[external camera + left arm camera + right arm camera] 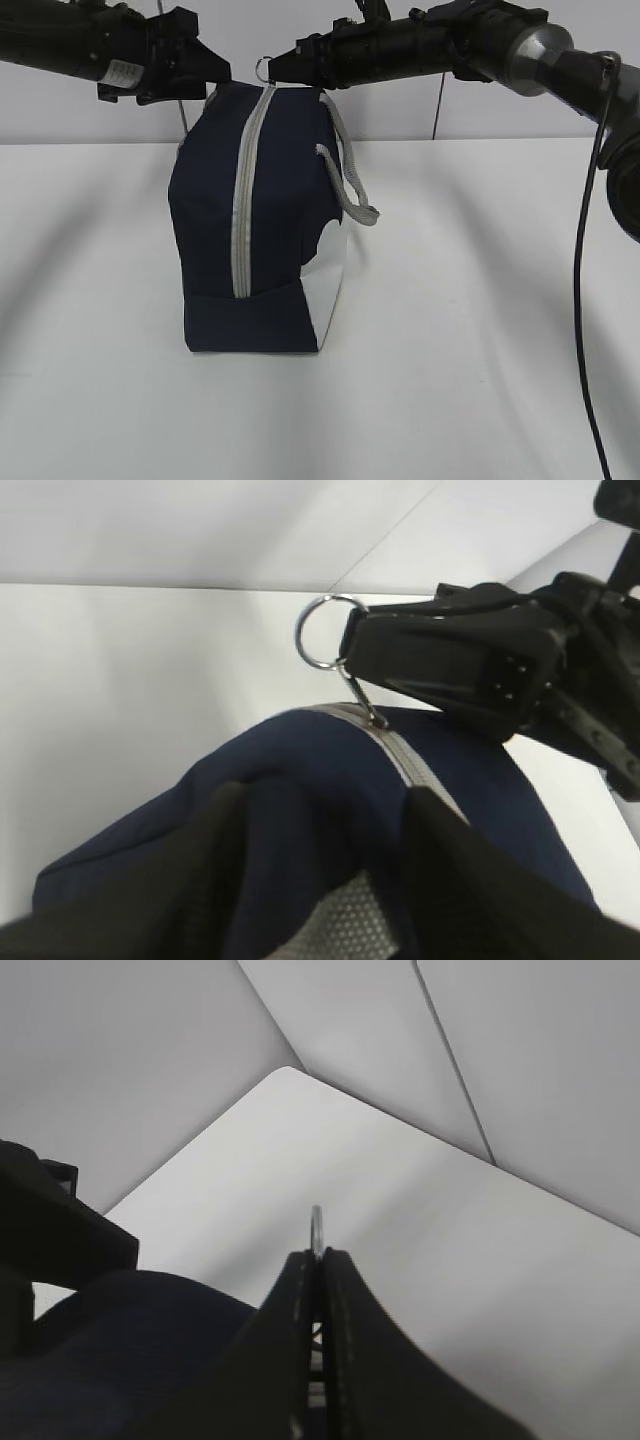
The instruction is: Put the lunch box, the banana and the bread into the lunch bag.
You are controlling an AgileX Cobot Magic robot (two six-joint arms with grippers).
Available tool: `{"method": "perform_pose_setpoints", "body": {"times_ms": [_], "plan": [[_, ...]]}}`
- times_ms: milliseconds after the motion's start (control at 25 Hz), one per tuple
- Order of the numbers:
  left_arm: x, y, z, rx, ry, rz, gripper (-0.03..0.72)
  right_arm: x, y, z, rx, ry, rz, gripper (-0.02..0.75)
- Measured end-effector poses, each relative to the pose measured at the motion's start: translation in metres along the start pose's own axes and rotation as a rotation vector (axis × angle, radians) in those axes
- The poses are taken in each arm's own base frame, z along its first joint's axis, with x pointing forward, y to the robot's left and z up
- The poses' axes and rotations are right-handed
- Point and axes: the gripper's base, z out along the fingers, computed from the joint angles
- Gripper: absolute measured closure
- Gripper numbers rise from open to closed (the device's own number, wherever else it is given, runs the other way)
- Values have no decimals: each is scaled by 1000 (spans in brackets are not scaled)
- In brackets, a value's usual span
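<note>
R gripper (pixel 318 1260) pinched on ring pull (pixel 322 632); L gripper (pixel 320 880) part open around lunch bag (pixel 255 230).

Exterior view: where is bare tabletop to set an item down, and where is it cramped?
The white table is bare right of the boxy navy fabric lunch bag, past its grey strap handle, and also left and in front of it. Crowded only above the bag: the right end effector pinches the metal ring pull while the left end effector is part open around the bag's top.

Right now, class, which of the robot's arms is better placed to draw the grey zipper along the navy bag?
The right: its pincer is shut on the metal ring pull atop the boxy navy fabric lunch bag. The left pincer is only part open around the bag's top.
</note>
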Motion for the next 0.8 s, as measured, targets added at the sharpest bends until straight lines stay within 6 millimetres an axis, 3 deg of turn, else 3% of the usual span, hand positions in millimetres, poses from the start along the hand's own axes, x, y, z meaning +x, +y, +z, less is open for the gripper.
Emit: {"method": "perform_pose_setpoints", "body": {"times_ms": [480, 800], "plan": [[4, -3, 11, -2, 2, -2, 348, 0, 0, 0, 0, 0, 2, 754], [7, -3, 17, 19, 7, -33, 491, 0, 0, 0, 0, 0, 2, 754]]}}
